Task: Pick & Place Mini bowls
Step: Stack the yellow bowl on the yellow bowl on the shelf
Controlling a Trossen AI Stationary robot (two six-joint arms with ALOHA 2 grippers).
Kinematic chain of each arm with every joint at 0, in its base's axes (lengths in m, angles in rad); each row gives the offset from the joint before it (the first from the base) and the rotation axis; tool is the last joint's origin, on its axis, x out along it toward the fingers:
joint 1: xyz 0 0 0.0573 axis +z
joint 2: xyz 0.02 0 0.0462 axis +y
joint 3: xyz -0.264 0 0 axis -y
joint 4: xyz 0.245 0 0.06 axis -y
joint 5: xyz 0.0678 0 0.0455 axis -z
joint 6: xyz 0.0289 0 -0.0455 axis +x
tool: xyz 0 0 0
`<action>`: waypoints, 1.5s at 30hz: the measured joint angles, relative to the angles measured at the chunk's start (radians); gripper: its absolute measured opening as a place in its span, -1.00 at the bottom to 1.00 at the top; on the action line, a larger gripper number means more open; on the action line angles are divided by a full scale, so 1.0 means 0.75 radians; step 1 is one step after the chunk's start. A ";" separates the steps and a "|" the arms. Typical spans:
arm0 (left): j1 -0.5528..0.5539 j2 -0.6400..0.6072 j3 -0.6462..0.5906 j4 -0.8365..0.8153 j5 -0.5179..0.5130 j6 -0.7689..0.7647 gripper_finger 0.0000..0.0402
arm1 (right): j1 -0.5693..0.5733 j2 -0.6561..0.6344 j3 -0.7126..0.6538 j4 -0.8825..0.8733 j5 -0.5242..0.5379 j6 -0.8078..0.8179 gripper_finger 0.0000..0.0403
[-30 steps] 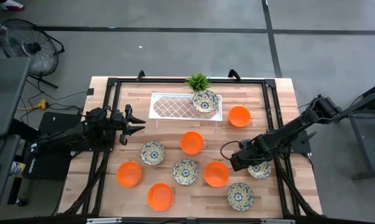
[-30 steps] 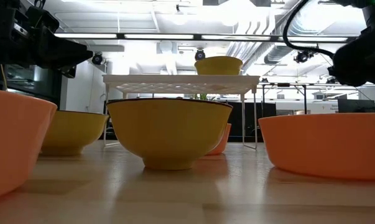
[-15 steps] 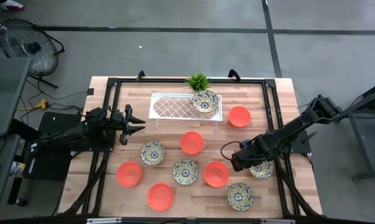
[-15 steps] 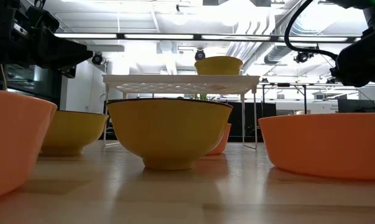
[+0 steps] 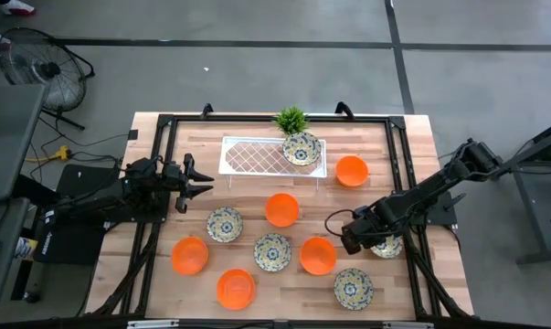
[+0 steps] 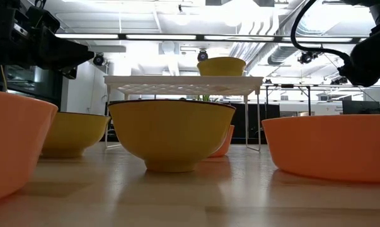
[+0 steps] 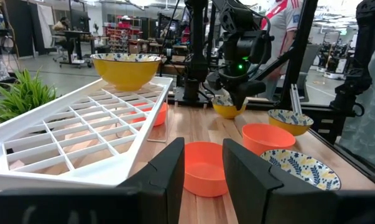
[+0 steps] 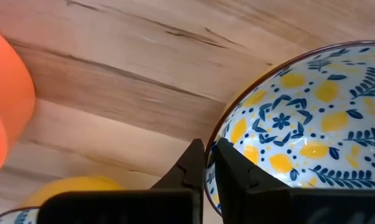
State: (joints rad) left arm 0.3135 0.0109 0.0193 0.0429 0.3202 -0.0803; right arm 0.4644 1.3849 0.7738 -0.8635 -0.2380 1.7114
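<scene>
Bowls were the things to move, and one flowered bowl (image 5: 386,247) sat on the right side of the table (image 5: 421,137), partly under the right arm. The right gripper (image 8: 209,163) was clamped on its rim, one finger inside the bowl and one outside, as the right wrist view showed. In that view part of an orange bowl (image 8: 7,118) lay close by.

Another flowered bowl (image 5: 301,148) stood on the white tray (image 5: 257,155), at its right end, just in front of the little green plant (image 5: 291,119). An orange bowl (image 5: 351,170) sat just beside the tray on the right.

In the middle of the table there was an orange bowl (image 5: 281,209), with a flowered bowl (image 5: 224,224) to its left. In front of those sat a flowered bowl (image 5: 272,252) and an orange bowl (image 5: 318,256) side by side, near each other but not touching. Farther left was an orange bowl (image 5: 190,256), and near the front edge were an orange bowl (image 5: 236,289) and a flowered bowl (image 5: 354,289).

The left gripper (image 5: 200,180) hung over the left side of the table, near the tray's left end. Its fingers (image 7: 165,180) stood a little apart and held nothing.

A round fan (image 5: 37,66) stood on the floor well away from the table.
</scene>
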 joint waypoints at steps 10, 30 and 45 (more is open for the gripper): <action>0.000 0.000 0.000 0.000 0.005 0.000 -0.47 | 0.001 -0.012 -0.003 0.002 -0.016 -0.063 -0.96; 0.000 -0.001 0.000 0.000 0.004 0.000 -0.47 | -0.001 -0.014 0.192 -0.223 0.117 -0.306 -0.99; 0.000 -0.001 0.000 0.000 0.003 0.000 -0.47 | -0.028 -0.004 0.160 -0.199 0.152 -0.340 -0.99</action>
State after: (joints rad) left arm 0.3134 0.0105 0.0193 0.0429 0.3222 -0.0803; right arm 0.4433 1.3819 0.8942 -1.0127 -0.1237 1.4562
